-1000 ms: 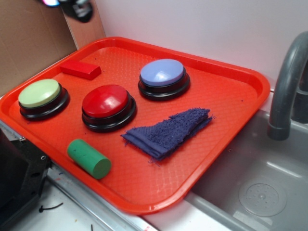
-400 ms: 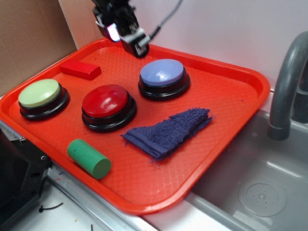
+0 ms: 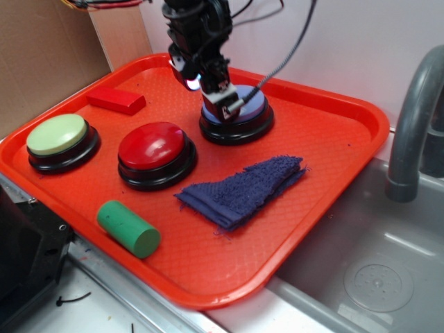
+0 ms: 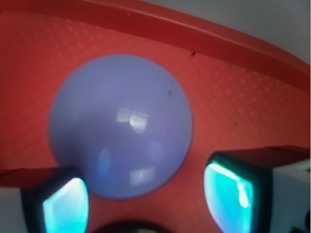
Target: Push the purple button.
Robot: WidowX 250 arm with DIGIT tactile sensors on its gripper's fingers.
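Purple button: the purple button [image 3: 244, 111] sits on the far middle of the red tray [image 3: 333, 149], its pale lavender-blue dome on a black ring base. In the wrist view the dome [image 4: 120, 125] fills the centre of the picture, with window reflections on its shine.
Gripper: the gripper [image 3: 220, 99] hangs right over the button's left half, tilted, with cables running up behind it. From the side I cannot tell whether it touches the dome.
Fingers: the fingers [image 4: 227, 190] are spread apart and hold nothing; in the wrist view one pad shows at the lower left and the other at the lower right, both glowing teal, with the dome's near edge between them.
Red button: the red button [image 3: 154, 154] stands just left of and nearer than the purple one, apart from it.
Green button: the light green button [image 3: 60, 141] sits further left, near the tray's left edge.
Red block: a flat red block [image 3: 116, 100] lies at the far left of the tray, beyond the two buttons.
Cloth: a folded dark blue cloth [image 3: 243, 191] lies nearer than the purple button, just right of the red button.
Green cylinder: a green cylinder [image 3: 128, 229] lies on its side at the near left of the tray.
Sink: a grey sink [image 3: 378, 277] with a grey faucet [image 3: 413, 125] lies to the right of the tray.
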